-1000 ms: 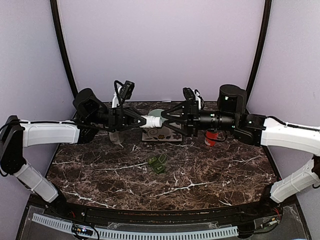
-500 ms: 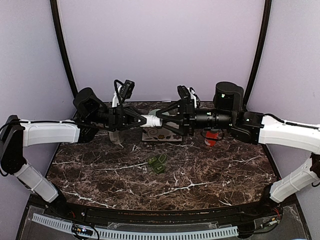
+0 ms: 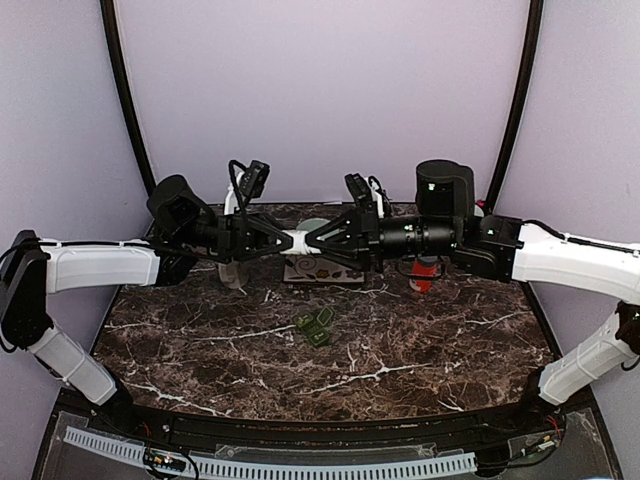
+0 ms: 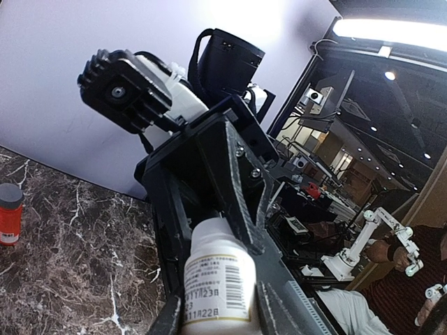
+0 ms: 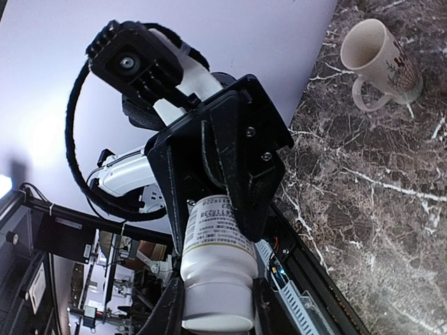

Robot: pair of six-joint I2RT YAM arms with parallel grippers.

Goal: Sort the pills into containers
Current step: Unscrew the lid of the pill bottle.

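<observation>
A white pill bottle (image 3: 297, 241) with a printed label hangs level above the back of the table, held between both arms. My left gripper (image 3: 283, 241) is shut on its labelled body (image 4: 216, 283). Facing it, my right gripper (image 3: 310, 241) is shut on the cap end (image 5: 218, 307), one finger on each side. The containers, a small dark green pill box (image 3: 316, 327), lie on the marble well below and in front of the bottle, with no gripper near them. The pills are out of view.
A cream mug (image 3: 232, 272) stands at the back left, also seen as the mug (image 5: 380, 59). An orange bottle (image 3: 424, 275) stands at the back right. A patterned card (image 3: 325, 270) and a pale green bowl (image 3: 312, 225) lie under the grippers.
My right arm has slid left towards the left gripper, and its fingers have closed round the bottle's cap. The left arm and the bottle stayed where they were.
</observation>
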